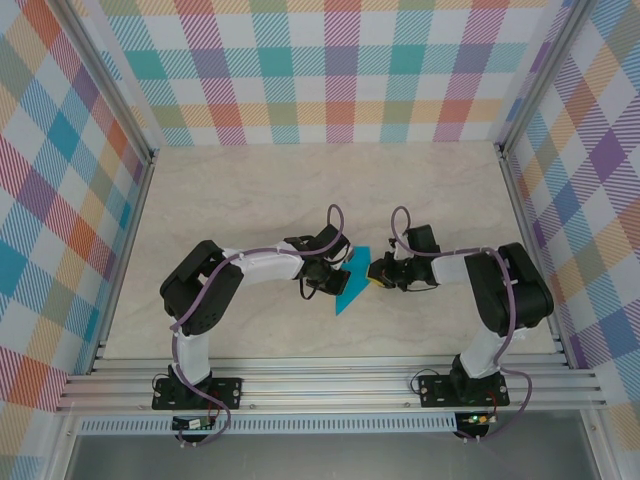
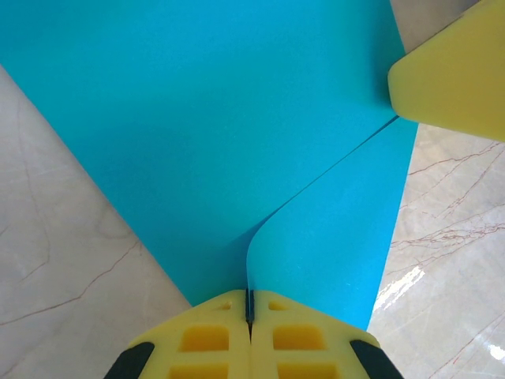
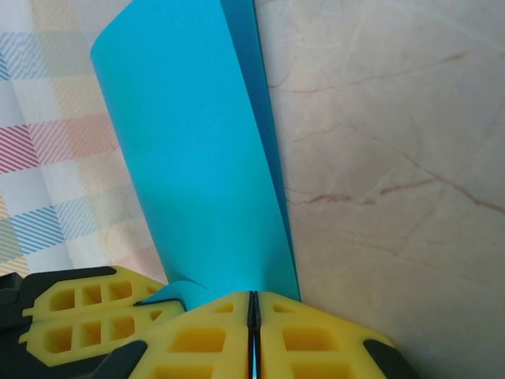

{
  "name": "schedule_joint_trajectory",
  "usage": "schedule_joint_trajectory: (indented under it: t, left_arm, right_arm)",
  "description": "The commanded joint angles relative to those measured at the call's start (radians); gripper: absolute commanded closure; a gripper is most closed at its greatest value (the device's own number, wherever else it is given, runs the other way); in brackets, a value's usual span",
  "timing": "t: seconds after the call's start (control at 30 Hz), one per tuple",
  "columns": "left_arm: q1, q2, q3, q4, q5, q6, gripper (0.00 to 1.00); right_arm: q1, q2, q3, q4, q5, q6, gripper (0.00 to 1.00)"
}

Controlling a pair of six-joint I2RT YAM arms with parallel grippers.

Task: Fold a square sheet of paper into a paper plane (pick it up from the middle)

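Observation:
The teal-blue square sheet of paper (image 1: 350,291) is held just above the table between both grippers, folded over with a point toward the near edge. My left gripper (image 1: 337,279) is shut on its left side. In the left wrist view the yellow fingertips (image 2: 250,304) pinch a raised edge of the sheet (image 2: 237,118), with a layer curling up from it. My right gripper (image 1: 377,272) is nearly shut on the right side. Its tips (image 3: 252,304) clamp the curved sheet (image 3: 197,158), and the left gripper's yellow finger (image 3: 79,316) sits close beside them. A paper plane is out of view.
The pale marble-patterned table (image 1: 250,200) is walled by checked panels at the back and both sides. An aluminium rail (image 1: 330,385) with both arm bases runs along the near edge. The right gripper's yellow finger (image 2: 454,79) shows at the top right of the left wrist view.

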State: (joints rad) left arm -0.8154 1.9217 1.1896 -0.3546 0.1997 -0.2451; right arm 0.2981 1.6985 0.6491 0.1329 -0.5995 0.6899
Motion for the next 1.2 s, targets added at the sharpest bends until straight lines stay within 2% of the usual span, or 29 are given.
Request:
schedule_joint_trajectory:
  t: [0.0, 0.17, 0.5, 0.6, 0.8, 0.97, 1.07, 1.17]
  left_arm:
    - [-0.001, 0.072, -0.031, -0.044, -0.006, 0.015, 1.00]
    - [-0.002, 0.071, -0.032, -0.038, -0.006, 0.012, 1.00]
    - [-0.001, 0.066, -0.040, -0.037, -0.006, 0.013, 1.00]
    - [-0.002, 0.062, -0.043, -0.038, -0.006, 0.010, 0.99]
    - [-0.001, 0.016, -0.037, -0.051, -0.020, -0.013, 0.88]
    - [0.007, -0.072, -0.022, -0.109, -0.111, -0.068, 0.71]
    - [0.009, -0.141, -0.029, -0.124, -0.127, -0.130, 0.67]
    - [0.009, -0.207, -0.052, -0.070, -0.056, -0.221, 0.70]
  right_arm:
    - [0.005, -0.095, 0.011, -0.082, 0.016, -0.044, 0.89]
    - [0.042, -0.129, 0.024, -0.141, 0.071, -0.052, 0.92]
    - [0.075, -0.027, 0.074, -0.142, 0.064, -0.059, 0.93]
    - [0.076, -0.001, 0.074, -0.168, 0.103, -0.073, 0.94]
    - [0.075, 0.030, 0.053, -0.174, 0.129, -0.075, 0.95]
    - [0.075, 0.023, 0.053, -0.179, 0.132, -0.067, 0.95]
    - [0.075, 0.017, 0.056, -0.184, 0.135, -0.059, 0.95]
    - [0.076, 0.011, 0.057, -0.187, 0.142, -0.056, 0.95]
